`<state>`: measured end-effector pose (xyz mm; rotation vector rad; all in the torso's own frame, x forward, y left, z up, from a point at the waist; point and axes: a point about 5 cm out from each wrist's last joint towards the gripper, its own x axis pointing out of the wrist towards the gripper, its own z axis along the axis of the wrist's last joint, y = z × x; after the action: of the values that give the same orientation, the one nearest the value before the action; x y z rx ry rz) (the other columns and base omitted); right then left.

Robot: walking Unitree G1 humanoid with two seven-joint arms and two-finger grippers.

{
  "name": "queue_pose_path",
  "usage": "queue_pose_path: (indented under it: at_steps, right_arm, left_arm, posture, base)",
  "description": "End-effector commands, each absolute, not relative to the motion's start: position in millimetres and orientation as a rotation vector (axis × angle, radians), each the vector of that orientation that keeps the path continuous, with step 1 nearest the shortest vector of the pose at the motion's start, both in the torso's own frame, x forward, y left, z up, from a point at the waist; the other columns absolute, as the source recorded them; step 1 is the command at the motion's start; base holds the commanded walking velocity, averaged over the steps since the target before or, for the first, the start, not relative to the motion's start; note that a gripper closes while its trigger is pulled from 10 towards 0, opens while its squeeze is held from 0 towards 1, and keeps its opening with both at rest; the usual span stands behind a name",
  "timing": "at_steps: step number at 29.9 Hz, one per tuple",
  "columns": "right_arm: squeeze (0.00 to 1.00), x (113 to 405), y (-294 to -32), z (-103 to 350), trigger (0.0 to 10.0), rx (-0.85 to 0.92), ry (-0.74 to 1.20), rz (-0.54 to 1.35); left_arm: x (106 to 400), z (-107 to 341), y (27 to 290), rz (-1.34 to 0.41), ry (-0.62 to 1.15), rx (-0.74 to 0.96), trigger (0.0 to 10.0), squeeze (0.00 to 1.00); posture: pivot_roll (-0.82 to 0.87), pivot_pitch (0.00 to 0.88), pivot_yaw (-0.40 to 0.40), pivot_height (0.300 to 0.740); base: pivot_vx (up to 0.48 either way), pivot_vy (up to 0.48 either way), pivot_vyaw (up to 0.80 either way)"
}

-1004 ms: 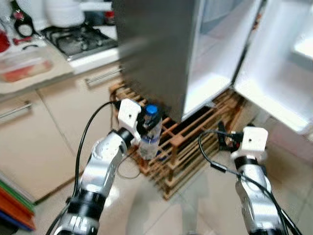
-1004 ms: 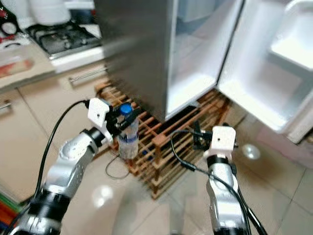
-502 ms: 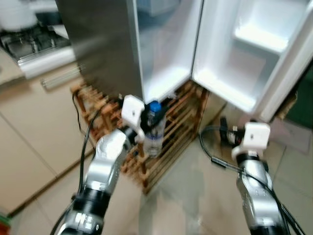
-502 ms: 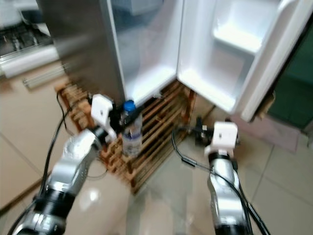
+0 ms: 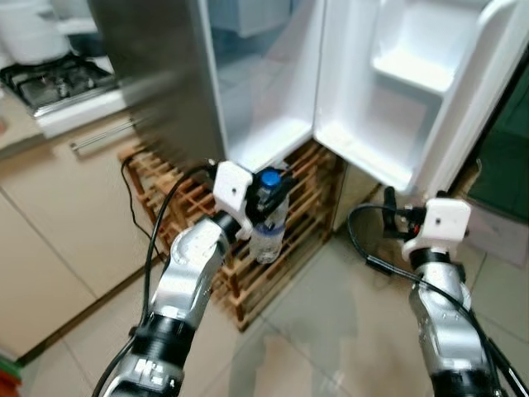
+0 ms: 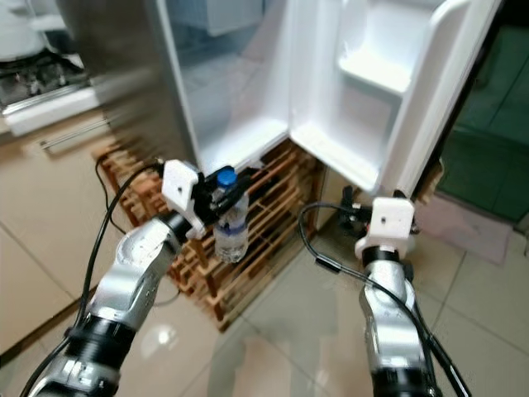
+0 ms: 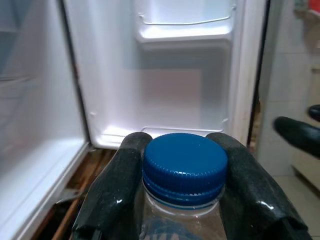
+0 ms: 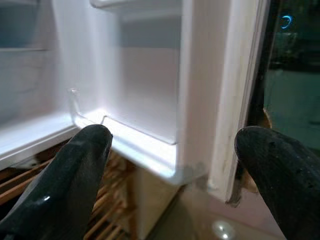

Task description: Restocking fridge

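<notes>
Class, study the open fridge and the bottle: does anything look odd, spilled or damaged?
Nothing looks spilled or damaged. One oddity: the fridge stands on a slatted wooden rack. The left pincer holds the capped bottle upright.

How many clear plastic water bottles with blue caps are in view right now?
1. The clear plastic water bottle with a blue cap is clamped at its neck in the left gripper, held upright before the open fridge door. Others may sit out of sight.
</notes>
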<state>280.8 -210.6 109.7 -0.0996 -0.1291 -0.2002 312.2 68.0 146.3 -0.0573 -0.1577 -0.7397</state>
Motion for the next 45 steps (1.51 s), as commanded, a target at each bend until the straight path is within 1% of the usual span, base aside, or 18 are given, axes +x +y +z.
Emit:
queue_pose_path:
  at_steps: [1,7,10,21,30,31,33,35,40,42,45]
  right_arm:
    - [0.00,285.1,-201.4,111.7,10.0,-0.082,-0.136,-0.177]
    - [0.00,289.5,-197.3,114.8,10.0,-0.075,-0.140,-0.144]
    - [0.00,291.7,-196.4,117.6,10.0,-0.074,-0.145,-0.135]
    - [0.00,311.4,-213.8,123.8,10.0,-0.081,-0.121,-0.163]
    - [0.00,322.5,-258.0,130.0,10.0,-0.162,-0.099,-0.281]
    - [0.00,323.2,-266.7,131.3,10.0,-0.177,-0.095,-0.303]
    - [0.00,323.3,-270.9,132.1,10.0,-0.185,-0.094,-0.316]
    - [0.00,323.1,-288.4,134.9,10.0,-0.218,-0.082,-0.367]
    - [0.00,318.0,-317.6,136.7,10.0,-0.251,-0.045,-0.472]
    - [0.00,316.8,-323.5,141.9,10.0,-0.246,-0.063,-0.494]
    - [0.00,317.5,-321.3,145.7,10.0,-0.222,-0.090,-0.483]
  left_arm:
    - [315.6,156.9,77.8,-0.717,-0.205,-0.030,10.0,0.00]
    - [318.6,158.9,79.4,-0.700,-0.198,-0.054,10.0,0.00]
    - [319.3,160.2,79.4,-0.698,-0.204,-0.064,10.0,0.00]
    - [320.9,163.8,79.4,-0.699,-0.210,-0.059,10.0,0.00]
    - [321.5,163.6,85.1,-0.690,-0.198,-0.050,10.0,0.00]
    - [321.4,164.0,86.0,-0.689,-0.197,-0.049,10.0,0.00]
    - [321.3,164.1,86.1,-0.689,-0.196,-0.049,10.0,0.00]
    - [321.1,163.8,85.8,-0.691,-0.191,-0.048,10.0,0.00]
    - [321.6,164.0,85.8,-0.695,-0.186,-0.047,10.0,0.00]
    - [321.7,164.0,85.5,-0.699,-0.183,-0.044,10.0,0.00]
    - [321.7,163.9,85.2,-0.702,-0.181,-0.041,10.0,0.00]
  posture:
    - [-0.05,0.000,0.040,0.723]
    - [-0.04,0.000,0.040,0.723]
    - [-0.04,0.000,0.040,0.723]
    - [-0.03,0.000,0.052,0.723]
    - [-0.02,0.000,0.066,0.723]
    - [-0.02,0.000,0.070,0.723]
    - [-0.02,0.000,0.070,0.723]
    - [-0.02,0.000,0.076,0.723]
    - [-0.02,0.000,0.082,0.723]
    - [-0.02,0.000,0.082,0.723]
    - [-0.02,0.000,0.079,0.723]
  base:
    - [0.364,-0.311,0.00]
    - [0.349,-0.101,0.00]
    - [0.000,0.000,0.00]
    - [0.000,0.000,0.00]
    - [0.000,0.000,0.00]
    - [0.000,0.000,0.00]
    - [0.000,0.000,0.00]
    - [0.000,0.000,0.00]
    - [0.000,0.000,0.00]
    - [0.000,0.000,0.00]
    - [0.000,0.000,0.00]
